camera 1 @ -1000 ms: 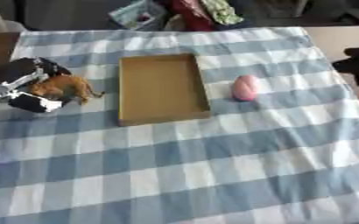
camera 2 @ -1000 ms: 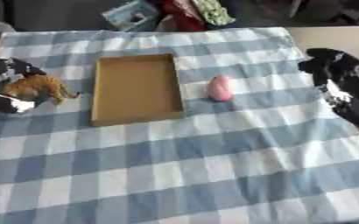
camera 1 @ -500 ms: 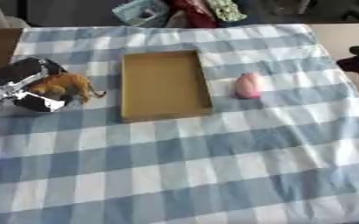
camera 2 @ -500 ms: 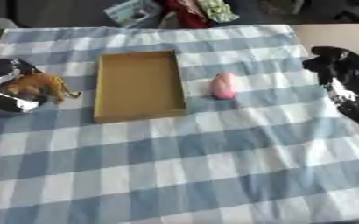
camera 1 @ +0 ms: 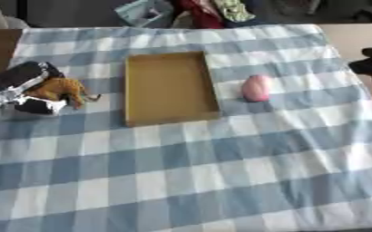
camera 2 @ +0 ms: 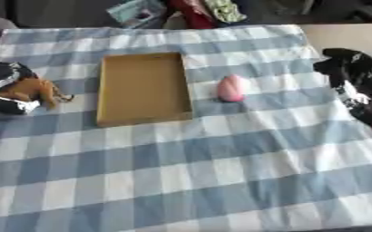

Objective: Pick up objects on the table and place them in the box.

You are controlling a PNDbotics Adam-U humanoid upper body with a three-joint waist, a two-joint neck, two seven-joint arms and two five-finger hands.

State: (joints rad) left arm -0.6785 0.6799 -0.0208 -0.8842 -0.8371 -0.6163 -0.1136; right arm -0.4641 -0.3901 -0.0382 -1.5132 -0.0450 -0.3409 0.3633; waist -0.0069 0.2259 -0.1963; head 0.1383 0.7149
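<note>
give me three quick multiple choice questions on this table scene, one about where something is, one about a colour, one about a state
1. Where does the pink object lie?
A. inside the box
B. on the cloth right of the box
C. in the right hand

2. What colour is the checked tablecloth?
A. blue and white
B. red and white
C. green and yellow

3. What is in the box?
A. the toy animal
B. the pink object
C. nothing

Answers:
1. B, it rests on the cloth apart from the box's right wall.
2. A, its squares are blue and white.
3. C, only the bare brown floor shows; the brown toy animal is at the left hand.
</note>
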